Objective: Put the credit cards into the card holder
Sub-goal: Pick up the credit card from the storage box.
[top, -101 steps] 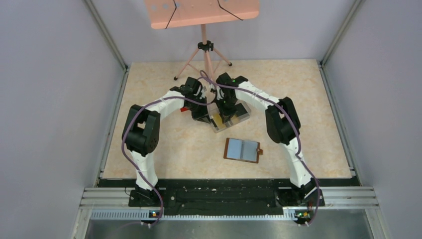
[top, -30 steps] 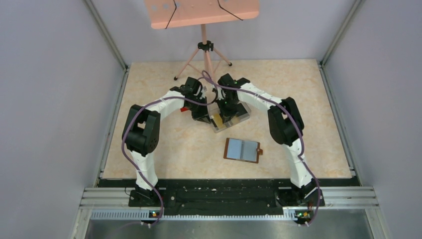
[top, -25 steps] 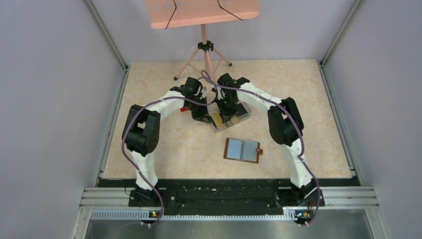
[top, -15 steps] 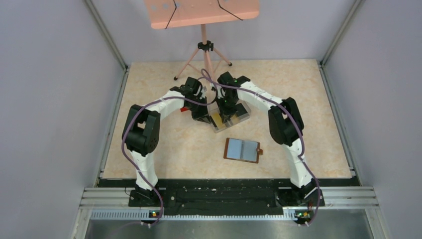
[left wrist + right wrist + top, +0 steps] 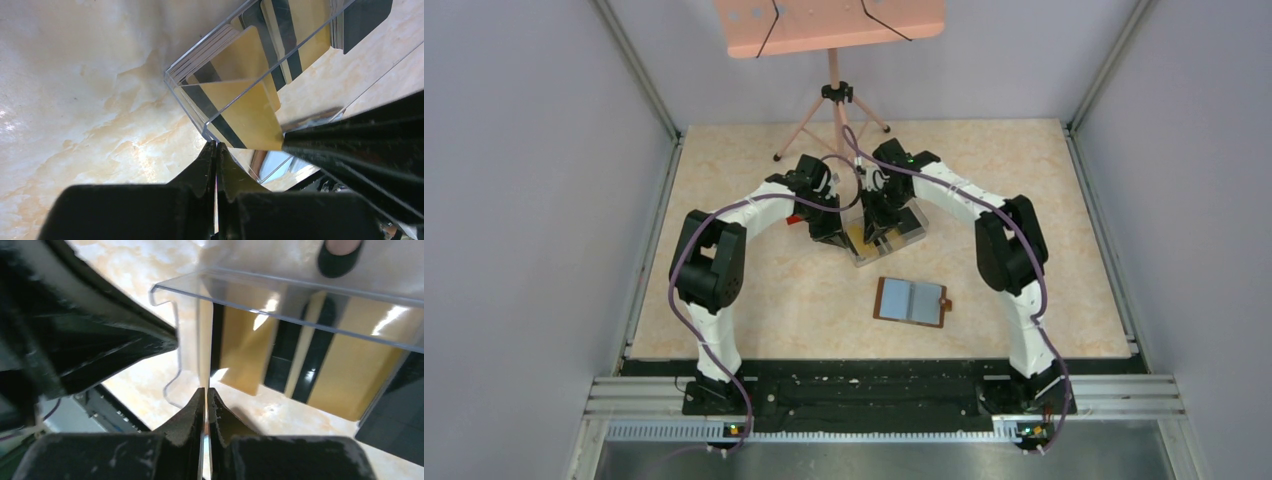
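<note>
The clear plastic box [image 5: 902, 228] sits mid-table with tan-yellow and black credit cards [image 5: 345, 370] stacked inside. My left gripper [image 5: 834, 232] is at the box's left end, shut on the box's corner wall [image 5: 207, 131]. My right gripper [image 5: 876, 228] hangs over the box, shut on one tan-yellow card [image 5: 240, 112] with a black stripe. That card is tilted up at one corner and appears edge-on [image 5: 205, 340] in the right wrist view. The card holder [image 5: 911, 301] lies open nearer the arms, brown-rimmed, with blue cards showing in its slots.
A small red tray [image 5: 796, 219] peeks out beside my left wrist. A pink stand on a tripod [image 5: 832, 95] rises at the table's back edge. Metal frame posts and grey walls close in both sides.
My right arm has pulled up and to the right, tipping the tan-yellow card up in the box. The left arm, the box and the card holder have stayed put.
</note>
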Available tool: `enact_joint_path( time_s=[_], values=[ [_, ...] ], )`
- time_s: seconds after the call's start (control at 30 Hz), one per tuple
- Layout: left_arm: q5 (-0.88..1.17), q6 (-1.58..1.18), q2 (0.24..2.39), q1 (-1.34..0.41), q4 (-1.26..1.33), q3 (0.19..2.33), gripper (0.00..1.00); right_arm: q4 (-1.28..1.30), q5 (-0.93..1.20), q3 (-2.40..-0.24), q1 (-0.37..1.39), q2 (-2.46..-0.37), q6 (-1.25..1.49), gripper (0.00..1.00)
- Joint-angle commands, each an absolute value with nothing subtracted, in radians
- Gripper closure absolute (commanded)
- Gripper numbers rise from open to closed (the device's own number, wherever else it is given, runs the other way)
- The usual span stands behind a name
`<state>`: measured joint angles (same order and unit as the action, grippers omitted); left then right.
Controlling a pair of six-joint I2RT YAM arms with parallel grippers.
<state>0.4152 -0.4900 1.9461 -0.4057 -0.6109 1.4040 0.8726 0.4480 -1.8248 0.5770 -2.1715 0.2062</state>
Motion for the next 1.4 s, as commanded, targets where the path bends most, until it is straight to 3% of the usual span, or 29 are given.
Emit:
enact_joint_path(
  time_s=[0.0, 0.27, 0.43, 0.6, 0.73, 0.87, 1.03, 1.23, 1.37],
  values=[
    [0.438, -0.474, 1.985, -0.422, -0.604, 1.388, 1.0, 0.715, 0.62, -1.806, 0.59, -2.125, 0.265, 0.95],
    [0.436, -0.474, 1.985, -0.422, -0.608, 1.388, 1.0, 0.695, 0.625, -1.778, 0.585, -2.151, 0.27, 0.77],
    [0.433, -0.474, 1.981, -0.422, -0.609, 1.389, 1.0, 0.719, 0.595, -1.783, 0.584, -2.168, 0.247, 0.72],
    [0.426, -0.476, 1.973, -0.422, -0.609, 1.389, 1.0, 0.741, 0.57, -1.786, 0.584, -2.188, 0.217, 0.81],
    [0.41, -0.471, 1.957, -0.422, -0.618, 1.397, 1.0, 0.742, 0.569, -1.782, 0.584, -2.193, 0.205, 1.0],
    [0.36, -0.449, 1.931, -0.422, -0.65, 1.434, 0.99, 0.737, 0.601, -1.786, 0.573, -2.18, 0.202, 1.0],
    [0.294, -0.473, 1.838, -0.421, -0.64, 1.446, 0.88, 0.727, 0.57, -1.758, 0.562, -2.082, 0.203, 1.0],
    [0.25, -0.517, 1.654, -0.422, -0.569, 1.394, 0.62, 0.571, 0.572, -1.61, 0.545, -1.904, 0.271, 1.0],
    [0.285, -0.563, 1.543, -0.421, -0.475, 1.32, 0.56, 0.448, 0.633, -1.489, 0.509, -1.804, 0.341, 1.0]
  ],
)
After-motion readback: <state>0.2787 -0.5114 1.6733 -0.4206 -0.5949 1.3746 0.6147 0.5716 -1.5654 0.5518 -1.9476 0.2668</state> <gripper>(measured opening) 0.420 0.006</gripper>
